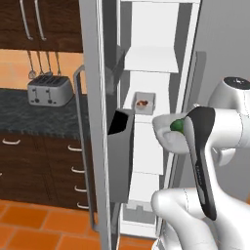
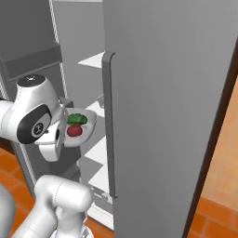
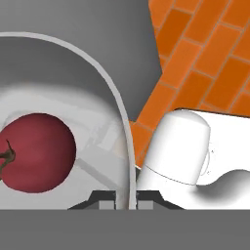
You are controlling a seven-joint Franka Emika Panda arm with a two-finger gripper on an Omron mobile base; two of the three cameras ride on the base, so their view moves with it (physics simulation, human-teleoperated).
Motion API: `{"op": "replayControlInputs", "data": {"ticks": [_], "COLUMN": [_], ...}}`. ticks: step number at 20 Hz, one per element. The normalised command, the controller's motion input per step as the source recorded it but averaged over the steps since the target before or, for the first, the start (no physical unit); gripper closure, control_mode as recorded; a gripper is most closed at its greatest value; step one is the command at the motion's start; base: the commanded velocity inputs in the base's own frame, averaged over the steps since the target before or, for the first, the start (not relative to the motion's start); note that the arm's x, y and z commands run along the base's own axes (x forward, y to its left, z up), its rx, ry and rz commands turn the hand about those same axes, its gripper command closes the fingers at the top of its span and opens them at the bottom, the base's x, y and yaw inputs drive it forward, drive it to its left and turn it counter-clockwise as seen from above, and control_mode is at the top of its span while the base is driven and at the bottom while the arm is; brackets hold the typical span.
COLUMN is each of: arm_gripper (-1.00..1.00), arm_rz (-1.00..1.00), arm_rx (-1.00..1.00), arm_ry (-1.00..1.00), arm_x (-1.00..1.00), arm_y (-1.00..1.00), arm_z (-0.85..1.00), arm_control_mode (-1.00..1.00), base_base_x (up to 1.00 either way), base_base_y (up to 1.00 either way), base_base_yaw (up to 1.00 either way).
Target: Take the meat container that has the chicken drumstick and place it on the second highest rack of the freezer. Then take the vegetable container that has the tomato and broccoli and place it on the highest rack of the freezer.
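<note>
While its tips are pressed together on the thin rim of the white vegetable dish (image 3: 122, 136), the pincer (image 3: 126, 199) holds that dish up in the air in front of the open freezer (image 1: 146, 29). In the hand view the rim runs straight up between the two fingertips, with the bowl to their left. The tomato (image 3: 36, 152) lies in the bowl just left of the pincer, its stalk pointing left. From the right base view the broccoli (image 2: 76, 119) sits right behind the tomato, touching it. The dish hangs roughly level, near the freezer's white shelves and level with the middle ones. Farther in, the meat tray (image 1: 144, 101) with the chicken drumstick (image 1: 142, 103) rests on a shelf below the highest rack (image 1: 149, 61).
</note>
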Motion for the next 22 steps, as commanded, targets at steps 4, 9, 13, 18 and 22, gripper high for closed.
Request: {"op": "replayControlInputs", "data": {"ticks": [4, 9, 13, 18, 22], "arm_gripper": [1.00, 1.00, 1.00, 1.00, 1.00], "arm_rz": [0.00, 0.00, 0.00, 0.00, 0.00], "arm_rx": [0.00, 0.00, 0.00, 0.00, 0.00], "arm_ry": [0.00, 0.00, 0.00, 0.00, 0.00], "arm_x": [0.00, 0.00, 0.00, 0.00, 0.00], "arm_y": [0.00, 0.00, 0.00, 0.00, 0.00], "arm_z": [0.00, 0.00, 0.00, 0.00, 0.00], "arm_control_mode": [1.00, 1.00, 1.00, 1.00, 1.00], "base_base_x": [0.42, 0.57, 0.41, 0.05, 0.55], "base_base_y": [0.38, 0.21, 0.12, 0.01, 0.00], "base_base_yaw": [0.00, 0.00, 0.00, 0.00, 0.00]}}
